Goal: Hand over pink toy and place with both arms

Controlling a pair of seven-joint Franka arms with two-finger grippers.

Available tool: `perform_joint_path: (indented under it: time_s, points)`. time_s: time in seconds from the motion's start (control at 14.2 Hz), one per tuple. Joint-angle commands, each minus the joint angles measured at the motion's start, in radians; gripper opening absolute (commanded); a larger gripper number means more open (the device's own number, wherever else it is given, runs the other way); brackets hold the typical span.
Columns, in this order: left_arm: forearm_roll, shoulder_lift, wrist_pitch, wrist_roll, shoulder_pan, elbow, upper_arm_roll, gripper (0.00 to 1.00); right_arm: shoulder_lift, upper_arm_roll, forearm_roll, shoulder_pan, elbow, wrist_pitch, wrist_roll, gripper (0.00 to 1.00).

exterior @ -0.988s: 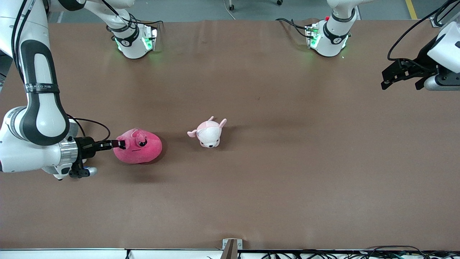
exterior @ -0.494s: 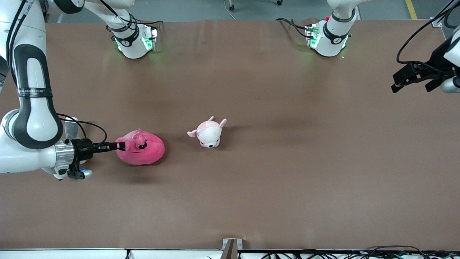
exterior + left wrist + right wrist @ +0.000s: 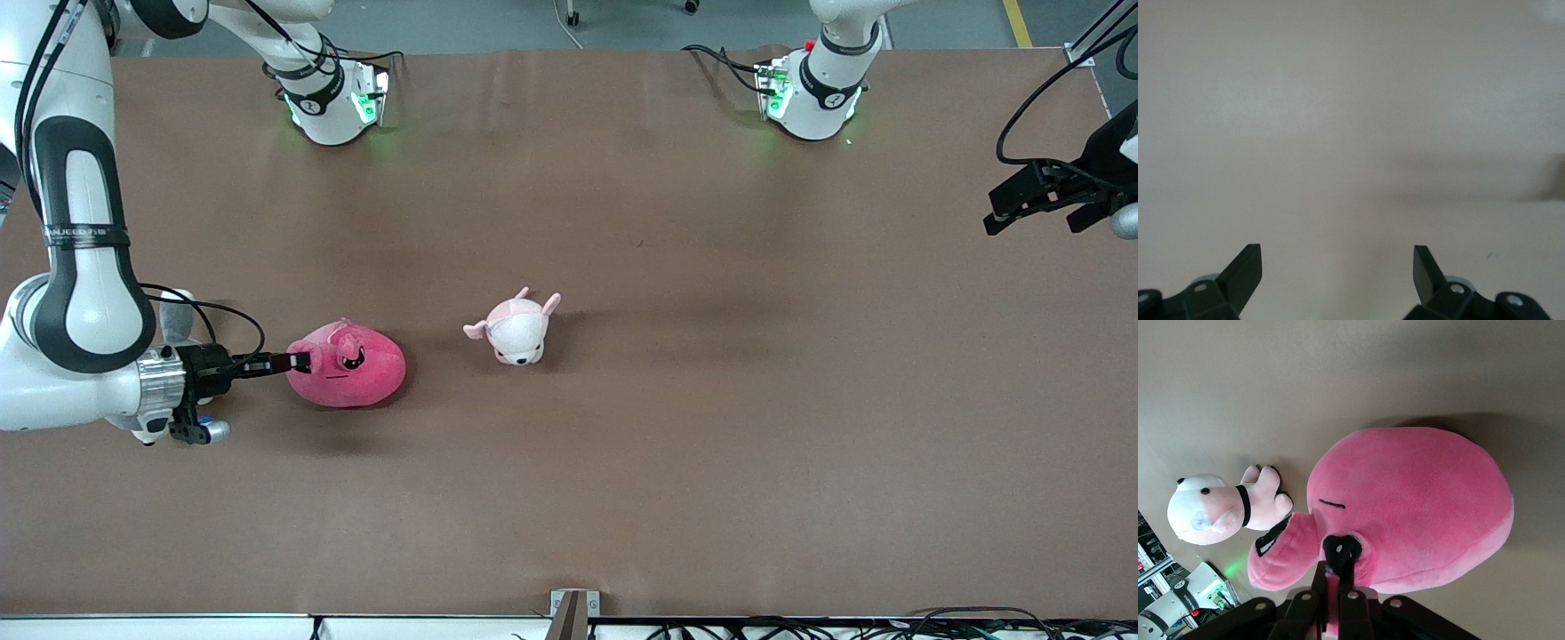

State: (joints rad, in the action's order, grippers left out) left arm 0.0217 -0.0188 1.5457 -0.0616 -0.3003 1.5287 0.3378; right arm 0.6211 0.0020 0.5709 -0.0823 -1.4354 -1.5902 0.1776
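The pink toy (image 3: 356, 366), a round hot-pink plush with a small face, lies low at the table toward the right arm's end. My right gripper (image 3: 299, 361) is shut on a fold of it beside the face. In the right wrist view the toy (image 3: 1418, 500) fills the middle and pink fabric is pinched between my closed fingers (image 3: 1353, 587). I cannot tell whether it is lifted off the table. My left gripper (image 3: 1036, 197) hangs open and empty over the left arm's end of the table. The left wrist view shows its fingers (image 3: 1245, 270) spread over bare table.
A smaller pale pink-and-white plush animal (image 3: 516, 329) lies near the table's middle, beside the pink toy; it also shows in the right wrist view (image 3: 1211, 510). A grey-and-white shape (image 3: 176, 313) shows partly under the right arm's wrist. Both arm bases (image 3: 329, 98) stand farthest from the front camera.
My left gripper has drifted outward toward the left arm's end of the table. My right gripper and the pink toy stayed almost still.
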Motion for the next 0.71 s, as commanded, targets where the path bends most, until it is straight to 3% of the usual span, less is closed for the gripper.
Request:
perform_joint_path:
  time_s: [0.0,0.42,0.49,0.56,0.63]
  points:
    - [0.015,-0.007,0.013,0.019,0.053,0.008,-0.066,1.00,0.011,0.016,-0.002,-0.022,0.016,0.012,0.008,0.01]
    - [0.015,-0.007,0.011,0.019,0.289,0.008,-0.302,1.00,0.032,0.015,-0.003,-0.048,0.018,0.010,0.086,0.04]
    - [0.015,-0.007,0.011,0.019,0.305,0.010,-0.315,1.00,0.031,0.015,-0.005,-0.048,0.019,0.010,0.086,0.18]
    - [0.015,-0.007,0.011,0.019,0.312,0.010,-0.321,1.00,0.028,0.013,-0.005,-0.050,0.021,0.010,0.079,0.63]
    - [0.015,-0.007,0.011,0.019,0.314,0.008,-0.322,1.00,0.026,0.004,-0.005,-0.056,0.023,0.012,0.079,0.98]
